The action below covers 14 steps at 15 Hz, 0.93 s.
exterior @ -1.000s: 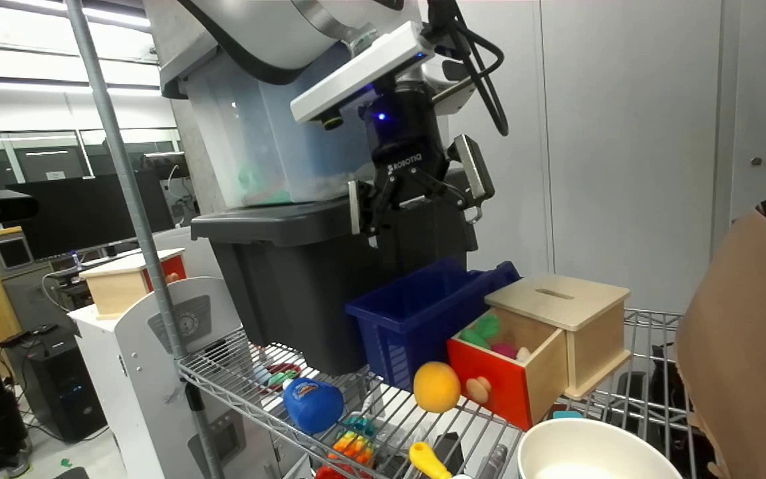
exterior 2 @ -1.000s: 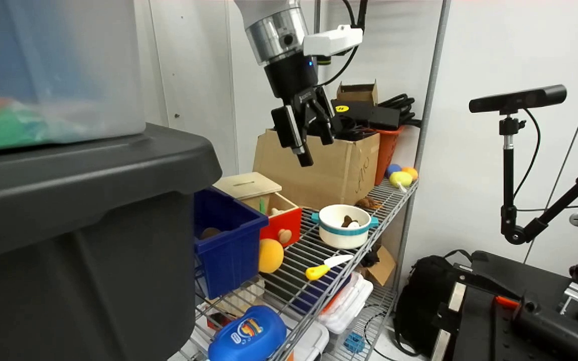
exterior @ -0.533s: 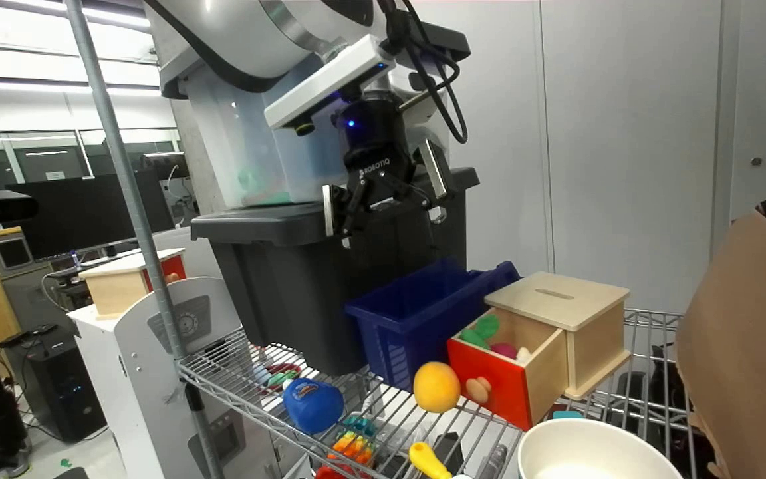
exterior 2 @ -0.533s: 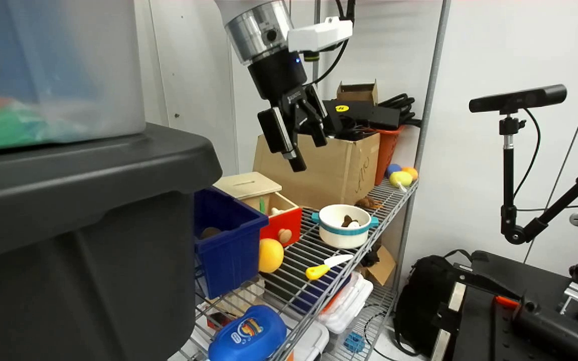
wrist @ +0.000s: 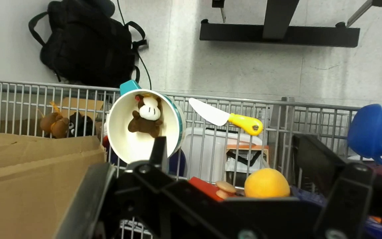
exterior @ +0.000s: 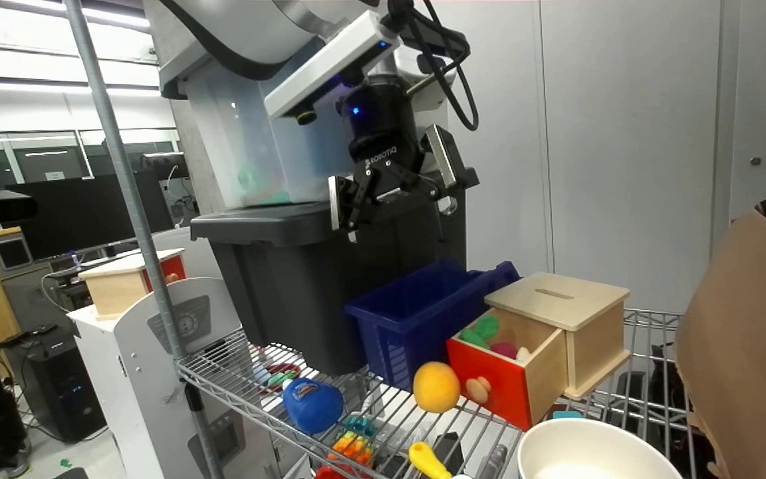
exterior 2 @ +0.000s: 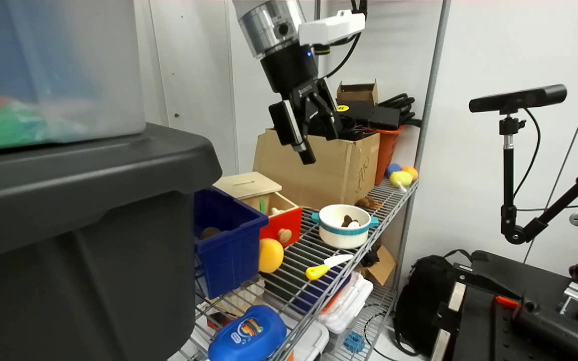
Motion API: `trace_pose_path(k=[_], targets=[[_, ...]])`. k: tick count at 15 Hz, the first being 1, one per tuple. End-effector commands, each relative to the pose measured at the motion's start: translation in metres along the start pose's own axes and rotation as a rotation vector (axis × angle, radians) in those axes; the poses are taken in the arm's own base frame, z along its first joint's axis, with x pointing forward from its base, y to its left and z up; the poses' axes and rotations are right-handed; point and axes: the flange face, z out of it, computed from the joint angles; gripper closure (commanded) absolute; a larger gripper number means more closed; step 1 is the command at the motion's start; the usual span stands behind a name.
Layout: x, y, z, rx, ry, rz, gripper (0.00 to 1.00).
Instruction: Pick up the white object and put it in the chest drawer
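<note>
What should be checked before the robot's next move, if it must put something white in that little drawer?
1. The gripper open, holding nothing: ok.
2. The drawer pulled out: ok.
3. Room inside the drawer: cannot tell; green pieces and a pink piece lie in it.
4. Which white thing is meant: cannot tell; candidates include the white pot, the toy with a white face and the knife with a white blade.
5. The gripper low enough to grasp: not ok; it hangs well above the pot and knife.
</note>
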Motion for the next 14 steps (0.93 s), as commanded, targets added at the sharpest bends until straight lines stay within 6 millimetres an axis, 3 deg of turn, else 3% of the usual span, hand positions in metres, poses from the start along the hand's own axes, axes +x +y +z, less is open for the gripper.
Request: trace_pose_path(k=[1, 14], targets=[[-0.025, 0.014, 0.0, 0.01, -0.007, 0.051, 0.0], [-0.11, 0.053, 0.057, 0.084, -0.091, 0.185, 0.0]])
